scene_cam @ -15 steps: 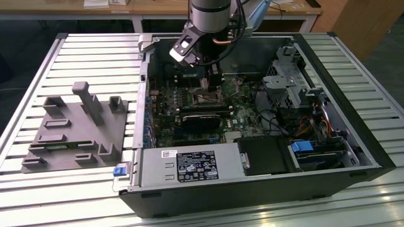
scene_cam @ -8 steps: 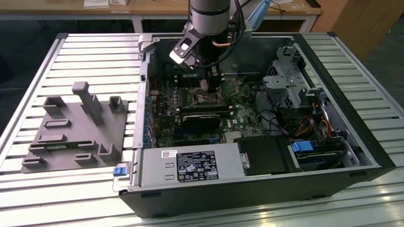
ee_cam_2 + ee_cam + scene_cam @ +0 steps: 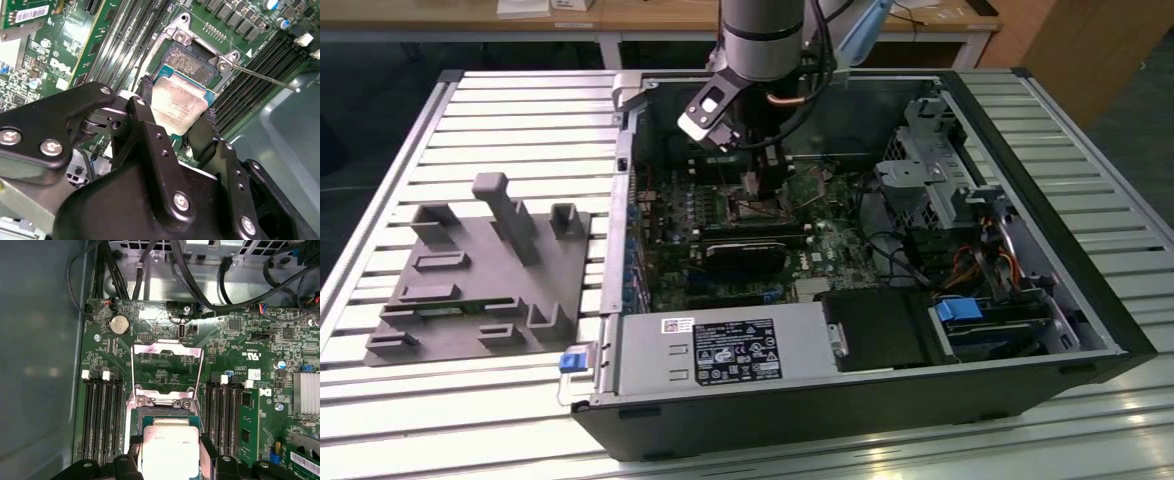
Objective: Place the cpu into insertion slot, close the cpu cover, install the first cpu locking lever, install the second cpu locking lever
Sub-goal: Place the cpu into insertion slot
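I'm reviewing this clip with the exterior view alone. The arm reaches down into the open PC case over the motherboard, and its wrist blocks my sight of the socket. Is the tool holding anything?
Observer: Yes. In the second wrist view the tool is shut on the cpu, with a finger on each of two opposite edges.
Operator: Is the chip seated?
Observer: It doesn't look so. Part of the insertion slot shows bare beyond the chip's edge.
Operator: And the cover?
Observer: It is open. In the first wrist view the cpu cover stands swung up off the socket.
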Robot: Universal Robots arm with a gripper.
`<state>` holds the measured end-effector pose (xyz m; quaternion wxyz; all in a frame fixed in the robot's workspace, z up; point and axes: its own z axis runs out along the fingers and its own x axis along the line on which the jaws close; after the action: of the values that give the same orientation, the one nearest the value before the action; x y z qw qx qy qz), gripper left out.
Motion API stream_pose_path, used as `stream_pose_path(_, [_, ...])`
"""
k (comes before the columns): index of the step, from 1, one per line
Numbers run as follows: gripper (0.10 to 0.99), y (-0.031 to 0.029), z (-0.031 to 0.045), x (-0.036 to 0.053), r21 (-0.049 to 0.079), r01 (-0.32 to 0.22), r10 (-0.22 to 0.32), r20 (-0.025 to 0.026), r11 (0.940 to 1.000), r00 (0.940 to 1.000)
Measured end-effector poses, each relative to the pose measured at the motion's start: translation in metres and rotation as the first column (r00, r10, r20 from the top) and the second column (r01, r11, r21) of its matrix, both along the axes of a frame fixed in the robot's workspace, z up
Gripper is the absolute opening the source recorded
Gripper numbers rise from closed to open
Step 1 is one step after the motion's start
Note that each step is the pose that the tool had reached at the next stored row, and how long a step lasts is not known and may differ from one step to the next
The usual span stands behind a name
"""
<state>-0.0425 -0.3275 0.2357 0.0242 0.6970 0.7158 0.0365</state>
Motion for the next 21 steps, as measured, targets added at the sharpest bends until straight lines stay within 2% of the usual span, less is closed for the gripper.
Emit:
stream_pose_path(6, [0.537,0.0003,-0.0079,-0.0013,0.0,0.0,0.0,0.0,1.0,1.0])
stream_pose_path(16, [0.537,0.0003,-0.0086,-0.002,0.0,0.0,0.0,0.0,1.0,1.0])
stream_pose_path(21, [0.537,0.0003,-0.0121,-0.002,0.0,0.0,0.0,0.0,1.0,1.0])
